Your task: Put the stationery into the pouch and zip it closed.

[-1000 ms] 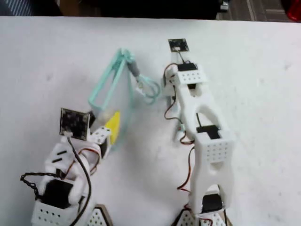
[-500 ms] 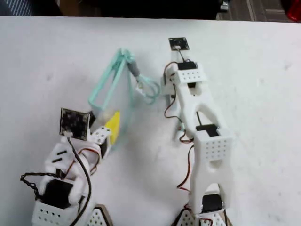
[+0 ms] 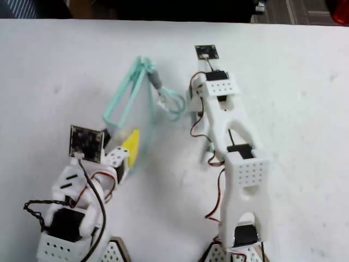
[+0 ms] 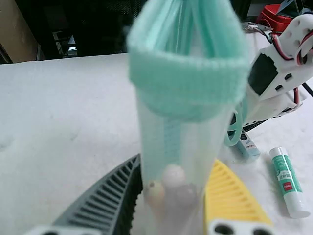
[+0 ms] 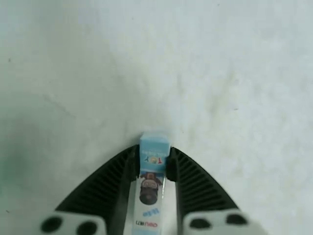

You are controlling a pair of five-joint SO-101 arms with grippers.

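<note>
White, faintly grainy table (image 3: 294, 82) spreads under both my arms, and past its far edge the room is dark, with something red (image 3: 341, 11) at the far right corner. My left gripper (image 4: 177, 169) is clenched on the near end of the pouch (image 4: 188, 88), its grey and yellow fingers pressing either side of the clear wall. The pouch runs away from me across the table, its mint-trimmed mouth at the far end. A few pale rounded pieces (image 4: 166, 186) sit inside, right by my fingers. My right gripper (image 5: 152, 152) is clamped on a small blue-labelled block (image 5: 151, 171) close over the table, beside the pouch's mint cord loop (image 3: 173, 103). A white tube with a green label (image 4: 287, 182) lies flat on the table near my right arm. Against the earlier frames I see no real shift: both arms, the pouch and the block sit as they did.
</note>
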